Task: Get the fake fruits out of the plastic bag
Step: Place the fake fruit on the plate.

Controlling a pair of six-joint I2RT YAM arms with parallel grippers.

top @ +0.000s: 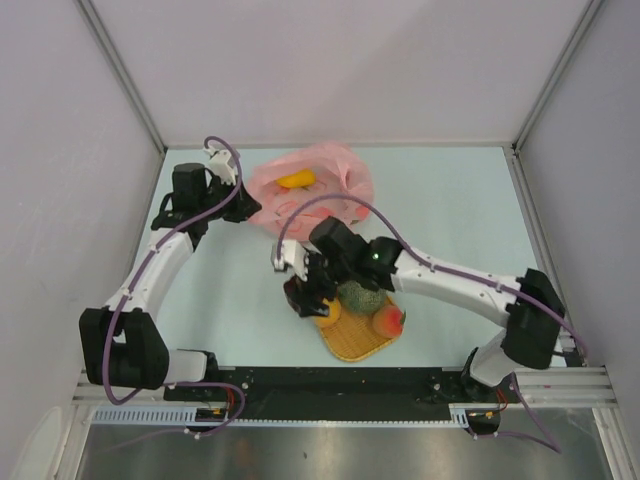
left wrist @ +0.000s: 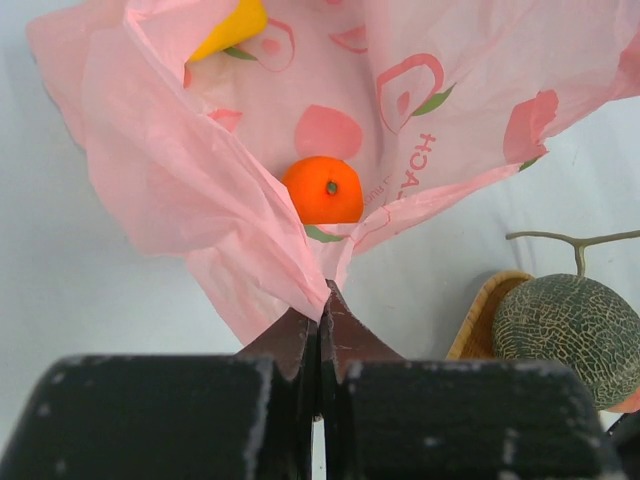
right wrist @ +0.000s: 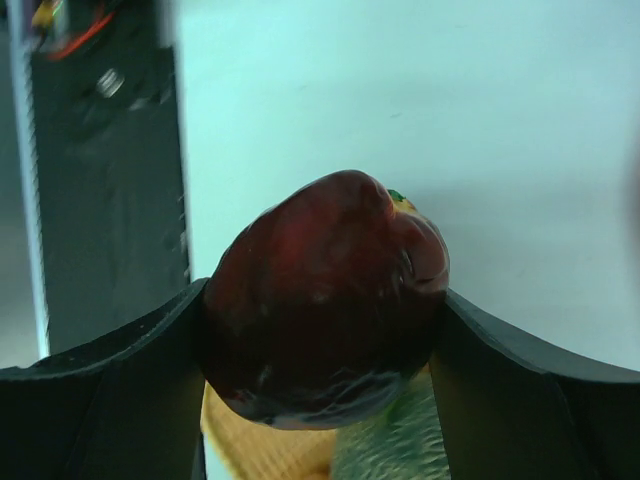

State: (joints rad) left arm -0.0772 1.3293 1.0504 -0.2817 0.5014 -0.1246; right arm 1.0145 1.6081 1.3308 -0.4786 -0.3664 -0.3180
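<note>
The pink plastic bag (top: 312, 188) lies at the back centre with a yellow fruit (top: 296, 180) inside. My left gripper (top: 246, 209) is shut on the bag's edge (left wrist: 262, 262). Its wrist view shows an orange (left wrist: 323, 190) and the yellow fruit (left wrist: 232, 28) in the bag's open mouth. My right gripper (top: 304, 296) is shut on a dark red apple (right wrist: 325, 300), held over the left edge of the woven mat (top: 356, 343). The green netted melon (top: 362, 295), a peach (top: 388, 321) and a yellow-orange fruit (top: 330, 314) sit on the mat.
The mat lies near the front edge, just ahead of the black base rail (top: 330, 385). White walls enclose the table on the left, back and right. The melon (left wrist: 570, 325) and mat rim (left wrist: 478, 318) show at the right of the left wrist view.
</note>
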